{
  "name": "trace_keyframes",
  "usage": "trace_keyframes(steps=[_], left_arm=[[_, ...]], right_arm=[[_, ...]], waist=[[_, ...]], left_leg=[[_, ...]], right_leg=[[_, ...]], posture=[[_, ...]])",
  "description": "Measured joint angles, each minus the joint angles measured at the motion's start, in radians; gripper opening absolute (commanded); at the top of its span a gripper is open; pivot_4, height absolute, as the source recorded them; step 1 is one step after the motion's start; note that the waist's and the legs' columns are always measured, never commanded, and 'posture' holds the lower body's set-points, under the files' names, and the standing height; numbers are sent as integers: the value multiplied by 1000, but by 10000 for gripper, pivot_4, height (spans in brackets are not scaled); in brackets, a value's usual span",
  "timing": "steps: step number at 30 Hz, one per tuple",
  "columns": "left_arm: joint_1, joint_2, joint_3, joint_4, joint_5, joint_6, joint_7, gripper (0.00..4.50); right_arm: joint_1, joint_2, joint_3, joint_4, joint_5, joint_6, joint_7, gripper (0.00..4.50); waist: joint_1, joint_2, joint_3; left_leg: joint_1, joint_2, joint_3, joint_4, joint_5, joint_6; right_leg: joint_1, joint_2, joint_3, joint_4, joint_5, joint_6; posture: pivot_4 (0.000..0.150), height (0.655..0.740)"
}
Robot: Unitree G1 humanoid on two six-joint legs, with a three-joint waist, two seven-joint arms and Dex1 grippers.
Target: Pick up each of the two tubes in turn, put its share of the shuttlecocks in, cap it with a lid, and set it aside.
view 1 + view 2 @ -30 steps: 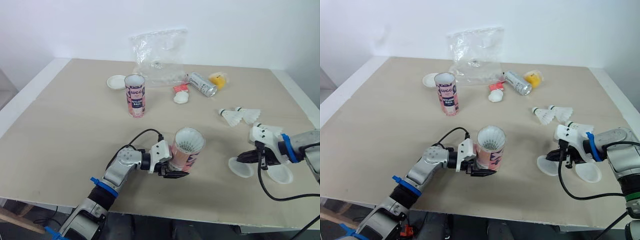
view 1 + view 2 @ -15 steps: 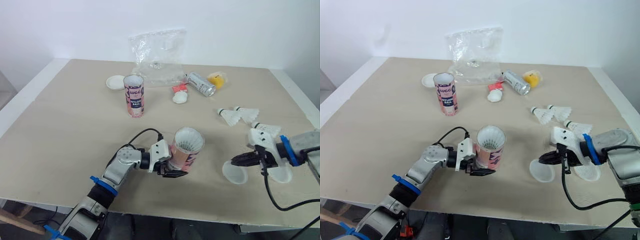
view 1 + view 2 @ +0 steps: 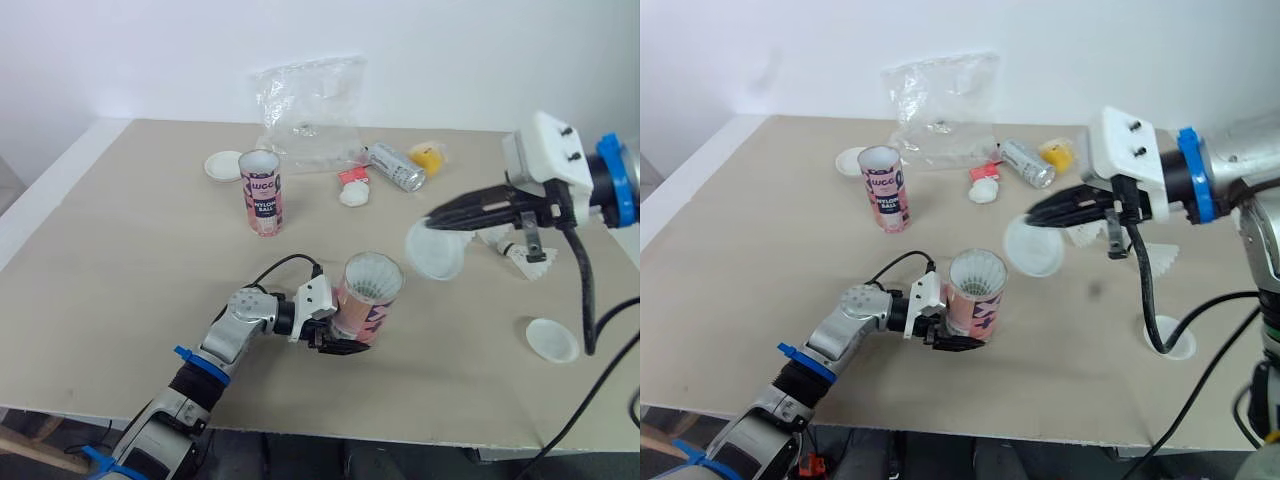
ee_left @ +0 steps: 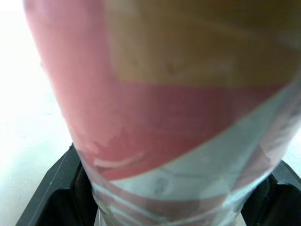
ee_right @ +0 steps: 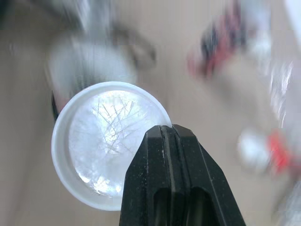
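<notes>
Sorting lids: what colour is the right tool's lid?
Translucent white lid, clearest in right wrist view.

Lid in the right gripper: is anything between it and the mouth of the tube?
Nothing visible. The lid, pinched in the right gripper, hangs in open air to the right of the tube that the left gripper holds.

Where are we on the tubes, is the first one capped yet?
Not yet. Done: the tube in the left gripper shows feathers at its mouth. In hand: the right gripper holds a lid in the air near it. Left: cap it, set it aside, then the second tube, open at the back; loose shuttlecocks and a spare lid lie ready.
</notes>
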Motion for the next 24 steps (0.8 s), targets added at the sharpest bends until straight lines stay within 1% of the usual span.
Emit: trace_keyframes(steps=[6,9,24], left_arm=[[-3,3,-5,-2,0,-6,-2,32759],[-3,2,-7,-1,0,-6,3,32759],[4,7,-8,-15,0,0,23,32759]], right_arm=[[-44,52,73,3,-1,11,10,516],[-53,78,121,22,-28,-30,26,516],[-49,141,180,77,-112,-156,56,516]], waist=[[2,0,0],[4,0,0],[4,0,0]], left_leg=[[-3,-1,2,0,0,0],[-3,0,1,0,0,0],[-2,0,1,0,0,0]], right_leg=[[1,-1,1,0,0,0],[1,-1,0,0,0,0],[1,0,0,1,1,-1]], posture=[[1500,7400],[1500,7400],[1500,7400]])
